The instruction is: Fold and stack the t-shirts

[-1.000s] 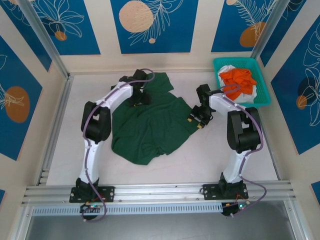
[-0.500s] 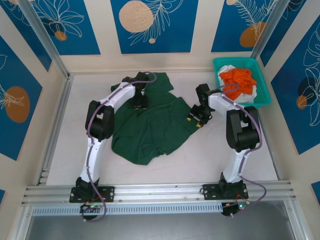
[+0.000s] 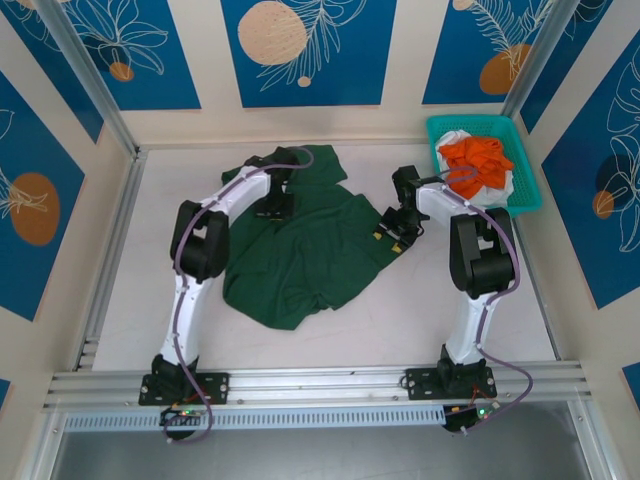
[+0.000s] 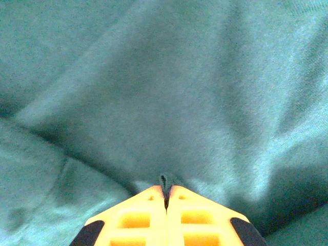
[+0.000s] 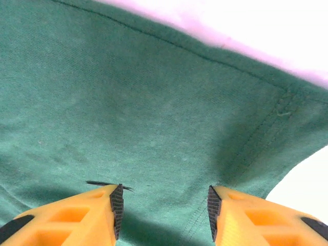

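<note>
Above: one dark green t-shirt (image 3: pixel 310 250) lies rumpled on the worktop (image 3: pixel 150 280). One orange t-shirt (image 3: pixel 478 155) and seemingly one white t-shirt (image 3: pixel 452 138) sit in one basket (image 3: pixel 528 195).

Left wrist: the left hand (image 4: pixel 165 197) is clamped on a green fold. Lifting should be slow.

Right wrist: the right hand (image 5: pixel 164 205) is apart over the hem and should close before spreading.

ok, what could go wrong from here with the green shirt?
1. The left claw is shut on only a thin pinch of the green t-shirt; it may slip out on a lift.
2. The right claw is open over the cloth by a hem seam, gripping nothing; a one-sided pull would likely bunch the crumpled shirt.
</note>
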You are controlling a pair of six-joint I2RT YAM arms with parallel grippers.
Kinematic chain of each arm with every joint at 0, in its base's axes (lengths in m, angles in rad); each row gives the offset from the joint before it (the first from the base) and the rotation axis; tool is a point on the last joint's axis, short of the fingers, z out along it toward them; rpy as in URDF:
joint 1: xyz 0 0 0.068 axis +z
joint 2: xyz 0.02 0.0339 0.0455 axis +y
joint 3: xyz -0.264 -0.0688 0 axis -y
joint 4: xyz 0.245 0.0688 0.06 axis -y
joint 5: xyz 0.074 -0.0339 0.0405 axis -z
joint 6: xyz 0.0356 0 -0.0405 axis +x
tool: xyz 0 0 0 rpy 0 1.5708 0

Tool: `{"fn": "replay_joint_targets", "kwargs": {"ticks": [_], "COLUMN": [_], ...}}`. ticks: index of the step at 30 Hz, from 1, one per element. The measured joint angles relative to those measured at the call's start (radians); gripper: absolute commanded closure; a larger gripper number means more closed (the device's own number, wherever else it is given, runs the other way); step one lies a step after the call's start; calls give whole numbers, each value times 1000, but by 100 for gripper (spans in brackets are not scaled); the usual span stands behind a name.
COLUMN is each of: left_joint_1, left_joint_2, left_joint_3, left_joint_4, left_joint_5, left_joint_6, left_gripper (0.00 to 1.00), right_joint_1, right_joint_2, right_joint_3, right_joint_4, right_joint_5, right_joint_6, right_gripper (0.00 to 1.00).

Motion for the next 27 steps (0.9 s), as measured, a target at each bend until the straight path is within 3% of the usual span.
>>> {"fn": "replay_joint_targets", "kwargs": {"ticks": [7,14,20,27], "left_joint_1": [67,330,557,808], "left_joint_2": [-376,-731,-827,-826], "left_joint_3": [-382,-768,-982,-1005], "left_joint_4": [144,282,332,373], "left_joint_5": [-58,-84,-48,-11], "left_joint_6": [-12,-55,-76,-76], "left_gripper": [100,100,100,100], "right_joint_1": [-14,-24,-25,-26], "right_joint_2": [54,87,105,121], "right_joint_3": [34,72,97,125], "right_joint_4": [6,-15,-38,-63], "right_joint_5": [-6,-9,-10,-9], "right_joint_6": [-2,-3,-3,-7], "right_gripper": [51,51,51,51]}}
